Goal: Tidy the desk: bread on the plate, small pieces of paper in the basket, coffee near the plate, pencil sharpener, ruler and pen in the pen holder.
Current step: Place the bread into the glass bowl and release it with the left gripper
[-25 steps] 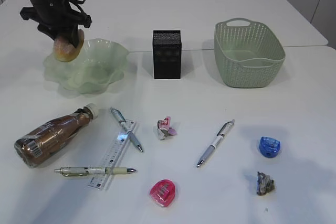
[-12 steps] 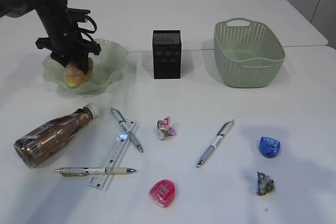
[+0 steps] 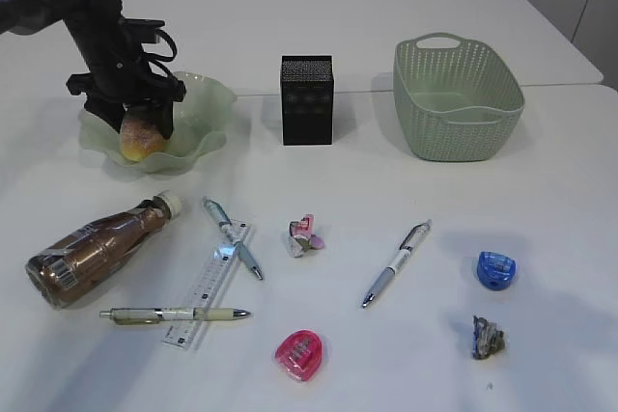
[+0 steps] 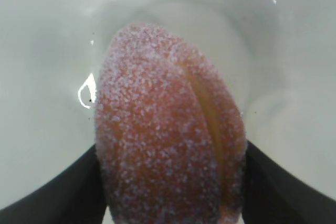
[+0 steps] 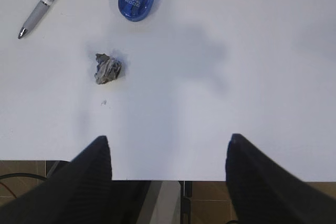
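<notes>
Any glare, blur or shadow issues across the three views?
Left wrist view: sugar-dusted golden bun soft at close range, specular glints on the pale green glass dish. Right wrist view: sharp, a broad soft shadow on the white tabletop. Exterior view: even lighting, faint shadows.

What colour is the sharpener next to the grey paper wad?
Translucent blue sharpener, just above the crumpled wad; clearest in the right wrist view.

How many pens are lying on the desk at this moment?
3. One pen lies across the ruler's top end, one pen crosses its lower part, and one pen lies right of the centre. None seems hidden.
</notes>
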Controlling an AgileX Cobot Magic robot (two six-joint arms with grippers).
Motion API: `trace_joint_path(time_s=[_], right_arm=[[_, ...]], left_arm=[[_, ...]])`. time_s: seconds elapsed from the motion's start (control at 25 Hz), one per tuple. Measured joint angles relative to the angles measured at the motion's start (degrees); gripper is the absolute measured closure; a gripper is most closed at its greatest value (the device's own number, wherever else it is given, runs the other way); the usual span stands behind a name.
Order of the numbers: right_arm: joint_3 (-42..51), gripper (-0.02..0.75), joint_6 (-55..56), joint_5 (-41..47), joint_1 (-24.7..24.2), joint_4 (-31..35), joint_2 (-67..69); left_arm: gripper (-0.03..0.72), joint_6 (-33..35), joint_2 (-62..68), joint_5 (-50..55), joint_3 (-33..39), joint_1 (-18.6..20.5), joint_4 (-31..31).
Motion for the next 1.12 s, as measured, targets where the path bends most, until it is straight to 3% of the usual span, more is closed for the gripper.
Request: trace_joint_path(time_s=[0.28, 0.52, 0.92, 1.04, 1.12], right_arm=[[-0.4, 0.206, -0.4, 0.0, 0.0, 0.6, 0.0], [-2.6, 0.206, -0.7, 0.0, 0.0, 0.9, 0.0], [-3.4, 0.206, -1.4, 0.5, 0.0, 1.2, 0.0], [-3.4, 0.206, -3.5, 0.5, 0.0, 3.1, 0.0], [-3.9, 0.206, -8.7, 0.5, 0.0, 8.7, 0.0]], left_arm=[[0.171, 0.0, 0.0, 0.0, -2.9, 0.2, -1.5], [0.099, 0.0, 0.0, -0.3, -3.6, 0.6, -3.7], [0.092, 0.0, -0.5, -0.2, -3.7, 1.9, -4.9], [0.096, 0.0, -2.3, -0.2, -3.7, 2.2, -5.5], [0.096, 0.0, -4.0, -0.1, -3.7, 2.5, -6.5]])
